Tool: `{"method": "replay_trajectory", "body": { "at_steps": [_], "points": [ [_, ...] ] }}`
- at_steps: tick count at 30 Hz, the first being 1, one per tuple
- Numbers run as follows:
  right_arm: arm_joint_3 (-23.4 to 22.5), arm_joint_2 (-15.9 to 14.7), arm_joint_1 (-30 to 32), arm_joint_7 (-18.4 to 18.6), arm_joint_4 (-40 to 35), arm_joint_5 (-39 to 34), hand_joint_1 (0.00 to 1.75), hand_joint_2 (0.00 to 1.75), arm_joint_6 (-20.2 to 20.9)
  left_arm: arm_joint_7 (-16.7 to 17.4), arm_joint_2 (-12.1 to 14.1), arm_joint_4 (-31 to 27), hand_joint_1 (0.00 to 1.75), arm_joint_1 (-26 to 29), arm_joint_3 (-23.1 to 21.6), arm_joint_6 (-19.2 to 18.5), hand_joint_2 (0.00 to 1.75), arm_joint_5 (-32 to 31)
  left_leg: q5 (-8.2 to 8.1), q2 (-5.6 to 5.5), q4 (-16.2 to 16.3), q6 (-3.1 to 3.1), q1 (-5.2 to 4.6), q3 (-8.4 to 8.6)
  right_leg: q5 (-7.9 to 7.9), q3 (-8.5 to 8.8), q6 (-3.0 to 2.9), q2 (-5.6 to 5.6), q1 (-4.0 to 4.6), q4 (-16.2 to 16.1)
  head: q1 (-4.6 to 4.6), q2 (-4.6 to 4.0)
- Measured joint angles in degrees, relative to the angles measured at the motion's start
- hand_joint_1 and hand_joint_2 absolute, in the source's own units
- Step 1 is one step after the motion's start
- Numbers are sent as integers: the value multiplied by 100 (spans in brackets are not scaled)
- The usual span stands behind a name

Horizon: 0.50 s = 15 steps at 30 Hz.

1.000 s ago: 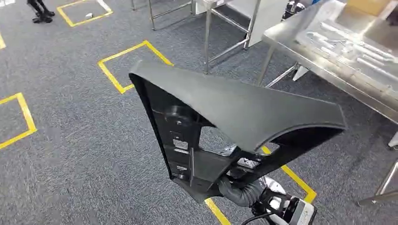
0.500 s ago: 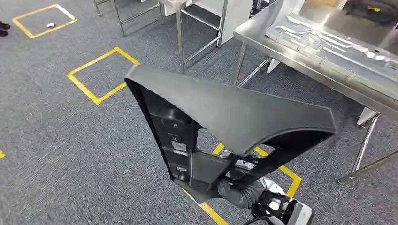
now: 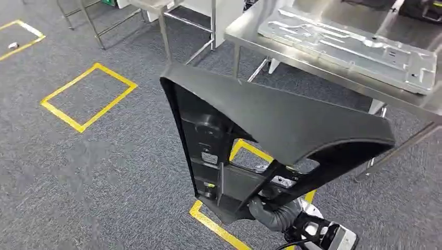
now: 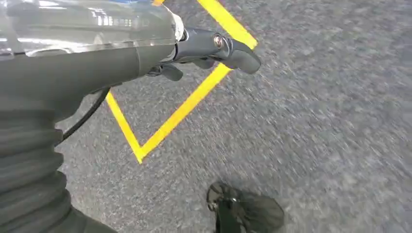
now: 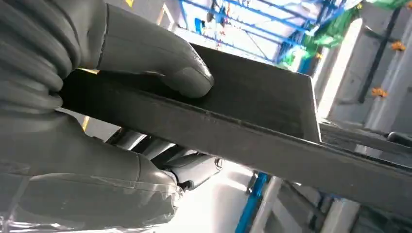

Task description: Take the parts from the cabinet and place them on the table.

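I carry a large black triangular plastic part point(image 3: 281, 120) upright in front of me. My right hand point(image 3: 273, 213) grips it at its lower edge, largely hidden behind it. In the right wrist view the thumb point(image 5: 160, 63) presses on the part's flat side point(image 5: 252, 107) with the other fingers underneath. The steel table point(image 3: 292, 60) stands ahead to the right, and a flat grey metal panel point(image 3: 354, 44) lies on it. My left hand point(image 4: 145, 53) hangs over the carpet and holds nothing.
Grey carpet with yellow tape squares point(image 3: 86, 96) stretches to the left and below. Steel frame legs point(image 3: 167, 26) stand at the back, left of the table. A table leg point(image 3: 396, 151) slants down at the right.
The whole picture has shifted, so the camera has moved: the steel table now lies closer and more toward the middle. The black part stays in my right hand.
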Motion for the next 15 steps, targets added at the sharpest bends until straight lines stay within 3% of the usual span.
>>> {"method": "replay_trajectory", "body": {
  "at_steps": [1, 2, 3, 4, 5, 7, 8, 9, 13, 14, 15],
  "points": [
    [0, 15, 0, 0, -4, 13, 173, 175, 0, 0, 0, 0, 0, -2, -2, -18, 175, -2, -240, -154, 459, -2, 0, -228, 2, 7, -28, 44, 3, 2, 0, 0],
    [-2, 26, 25, 0, -4, 28, 173, 175, 0, 0, -2, 0, 0, 13, -2, -28, 175, -7, -474, -223, 1008, -16, 1, -513, -7, 10, -42, 115, 7, 7, 0, 0],
    [-11, 26, 53, 0, -4, 37, 173, 175, 0, 2, -2, 0, 0, 23, -2, -31, 175, -7, -590, -237, 1404, -27, 2, -739, -14, 10, -52, 176, 15, 11, 0, 0],
    [-15, 26, 93, 0, -4, 44, 173, 175, 2, 4, -2, 0, 0, 42, 0, -33, 175, -9, -573, -237, 1628, -33, 2, -908, -24, 13, -51, 258, 16, 23, 0, 0],
    [-17, 26, 117, 0, -4, 44, 173, 175, 2, 4, -2, 0, 0, 49, 0, -35, 175, -11, -395, -237, 1503, -34, 2, -902, -38, 27, -37, 335, 14, 35, 0, 0],
    [-24, 26, 131, 0, -6, 46, 173, 175, 2, 7, 7, 0, 0, 42, 0, -35, 175, -15, 191, -274, 637, -31, 20, -574, -83, 70, -1, 473, 2, 71, 0, 0],
    [-26, 26, 134, 2, -20, 46, 173, 175, 2, 7, 9, 0, 0, 44, 0, -35, 175, -15, 472, -429, 98, -31, 44, -360, -122, 79, 27, 534, -5, 112, 0, 0],
    [-28, 26, 132, 2, -24, 46, 173, 175, 4, 13, 9, 0, 0, 43, 0, -37, 175, -15, 382, -640, -81, -14, 49, -283, -168, 38, 73, 590, 28, 187, 0, 0],
    [-52, 26, 176, 0, -50, 68, 173, 175, 2, -9, 7, 0, 0, 15, -2, -61, 175, -31, 380, -484, -119, 163, 32, -272, -166, -34, 198, 759, -16, 188, 0, 0],
    [-72, 26, 195, 0, -52, 77, 173, 175, 2, -20, -4, 0, 0, 2, -4, -79, 175, -41, 397, -403, -151, 209, 52, -252, -207, -29, 218, 559, -17, 262, 0, 0],
    [-87, 26, 186, 0, -68, 81, 173, 175, 0, -30, -2, 0, 0, 1, -4, -81, 175, -44, 391, -377, -159, 237, 52, -241, -345, -125, 254, 294, 5, 461, 2, 0]
  ]
}}
